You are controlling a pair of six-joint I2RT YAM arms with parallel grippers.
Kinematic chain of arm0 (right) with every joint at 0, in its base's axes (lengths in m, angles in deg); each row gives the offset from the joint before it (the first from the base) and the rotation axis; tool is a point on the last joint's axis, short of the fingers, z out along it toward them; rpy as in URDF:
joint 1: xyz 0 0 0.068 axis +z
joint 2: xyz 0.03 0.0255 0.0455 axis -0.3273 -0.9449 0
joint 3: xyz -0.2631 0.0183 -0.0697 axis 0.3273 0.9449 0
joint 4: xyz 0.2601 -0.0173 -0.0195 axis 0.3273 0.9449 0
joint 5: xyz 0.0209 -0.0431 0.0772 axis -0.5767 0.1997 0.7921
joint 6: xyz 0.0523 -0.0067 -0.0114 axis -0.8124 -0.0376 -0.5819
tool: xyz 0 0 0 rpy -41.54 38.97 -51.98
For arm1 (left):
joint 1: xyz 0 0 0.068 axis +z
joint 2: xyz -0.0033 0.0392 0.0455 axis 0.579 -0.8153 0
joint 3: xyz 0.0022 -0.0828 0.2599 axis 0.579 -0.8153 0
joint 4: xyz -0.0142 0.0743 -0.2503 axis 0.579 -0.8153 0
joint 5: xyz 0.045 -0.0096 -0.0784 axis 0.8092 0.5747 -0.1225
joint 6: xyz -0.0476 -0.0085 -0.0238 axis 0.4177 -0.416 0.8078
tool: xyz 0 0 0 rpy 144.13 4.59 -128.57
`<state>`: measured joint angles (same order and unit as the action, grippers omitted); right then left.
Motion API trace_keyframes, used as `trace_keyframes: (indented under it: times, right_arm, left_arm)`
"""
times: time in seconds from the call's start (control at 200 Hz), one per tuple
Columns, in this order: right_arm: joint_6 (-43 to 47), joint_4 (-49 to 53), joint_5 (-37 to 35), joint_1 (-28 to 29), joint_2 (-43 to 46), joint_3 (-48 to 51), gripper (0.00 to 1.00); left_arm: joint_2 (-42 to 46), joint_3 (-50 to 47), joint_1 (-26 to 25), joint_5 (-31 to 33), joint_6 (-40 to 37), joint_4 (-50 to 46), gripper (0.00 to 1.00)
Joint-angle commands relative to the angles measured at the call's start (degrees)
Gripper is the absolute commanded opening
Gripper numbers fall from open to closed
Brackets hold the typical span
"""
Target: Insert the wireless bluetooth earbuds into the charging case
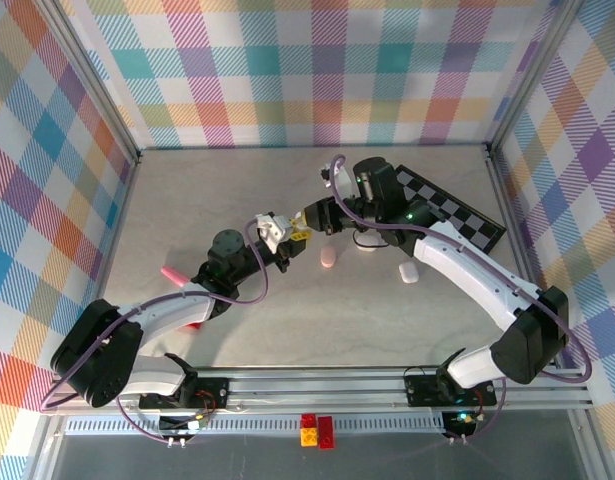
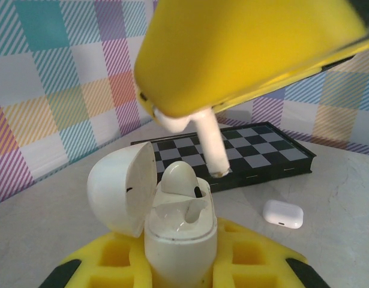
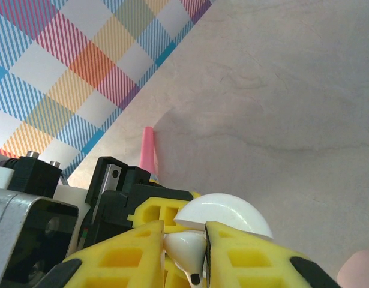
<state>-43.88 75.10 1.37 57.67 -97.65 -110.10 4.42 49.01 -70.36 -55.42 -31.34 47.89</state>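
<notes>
Left gripper (image 2: pixel 181 258) clamps the open case (image 2: pixel 179 231), one earbud (image 2: pixel 179 177) seated inside. Right gripper (image 3: pixel 185 243) pinches a second earbud (image 2: pixel 209 141) just above the case, stem down. Step in hand: insertion. Next move calls for aligning the stem over the vacant socket, then lowering straight.

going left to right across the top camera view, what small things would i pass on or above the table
pink stick → open charging case, held up off the table → pink oval case → closed white case
</notes>
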Motion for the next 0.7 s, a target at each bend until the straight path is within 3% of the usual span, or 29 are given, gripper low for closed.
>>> trace_keyframes:
  times: [0.0, 0.695]
  right_arm:
    - [-0.15, -1.29, 1.99, -0.16, -0.52, -1.90, 0.22]
    - [0.53, -2.90, 1.23, -0.16, -1.31, -1.87, 0.21]
  left_arm:
    - [-0.33, 2.44, -0.79, -0.09, -1.14, 0.40, 0.04]
    - [-0.26, 3.30, -0.97, -1.98, -0.29, 0.30, 0.04]
